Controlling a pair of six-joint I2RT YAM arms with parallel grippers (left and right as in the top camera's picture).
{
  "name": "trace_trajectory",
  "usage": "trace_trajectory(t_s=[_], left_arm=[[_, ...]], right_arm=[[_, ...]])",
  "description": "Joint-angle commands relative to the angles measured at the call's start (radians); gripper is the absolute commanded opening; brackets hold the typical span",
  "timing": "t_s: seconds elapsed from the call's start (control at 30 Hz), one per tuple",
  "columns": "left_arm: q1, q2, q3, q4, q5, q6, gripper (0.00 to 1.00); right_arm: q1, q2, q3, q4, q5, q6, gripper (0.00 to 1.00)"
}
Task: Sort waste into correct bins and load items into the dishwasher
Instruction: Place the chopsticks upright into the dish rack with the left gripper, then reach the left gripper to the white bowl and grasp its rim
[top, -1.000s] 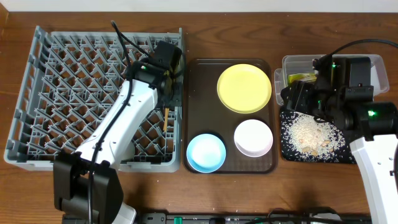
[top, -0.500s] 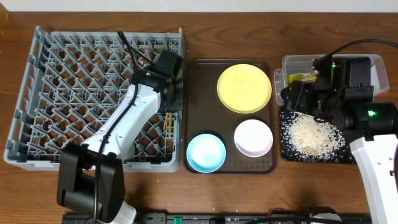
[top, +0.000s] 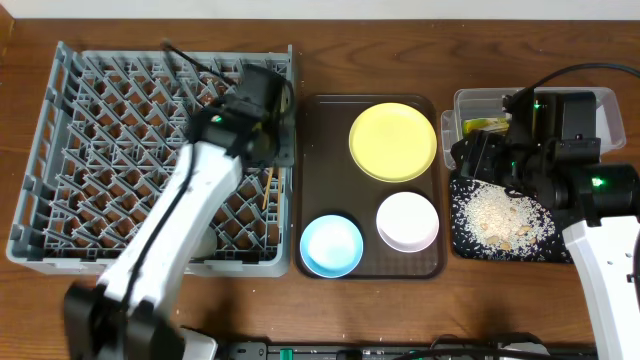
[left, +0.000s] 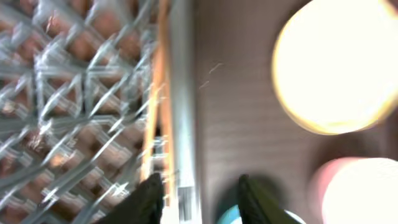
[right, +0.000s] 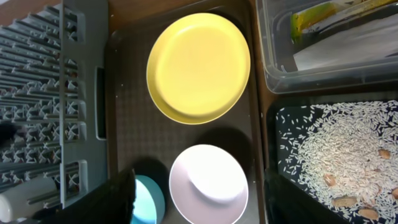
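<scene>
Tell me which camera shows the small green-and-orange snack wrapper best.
Right wrist: the small green-and-orange snack wrapper appears large and sharp inside the clear rectangular plastic tub. Overhead shows only a small, distant patch of it. Left wrist misses it entirely.

White shells and black joints are seen on the left arm (top: 180, 215) and right arm (top: 600, 270); green lights (top: 600, 182) and a black cable (top: 575, 72) are carried by the latter; the fingers (right: 118, 199) are dark.

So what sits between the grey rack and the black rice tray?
In the overhead view, the brown tray lies between the rack and the black tray, carrying the yellow plate, white bowl and blue bowl.
</scene>
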Motion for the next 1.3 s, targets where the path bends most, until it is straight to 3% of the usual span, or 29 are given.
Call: trace_trajectory(t_s=[0.0,0.23,0.67,0.83,1.07,1.27], left_arm=[[-0.025,-0.045,0.024,0.023,0.115,-0.002,0.49],[-0.119,-0.015,0.023,0.043,0.161,-0.002,0.53],[-0.215,0.057,0.023,0.050,0.161,-0.006,0.55],[-0.270,0.084,0.019,0.051,0.164,-0.006,0.55],[-0.346,0.154,0.017,0.054,0.165,-0.006,0.55],[-0.397,0.254,0.012,0.086,0.165,-0.006,0.56]], right_arm=[[-0.003,0.003,-0.002,-0.002,-0.003,-0.021,0.69],[-0.004,0.003,-0.002,-0.003,-0.003,-0.021,0.89],[-0.004,0.003,-0.002,-0.014,-0.003,-0.021,0.88],[-0.011,0.003,-0.002,-0.014,0.045,0.011,0.81],[-0.235,-0.015,-0.001,-0.048,0.056,0.088,0.84],[-0.423,-0.018,-0.002,-0.098,0.051,0.088,0.99]])
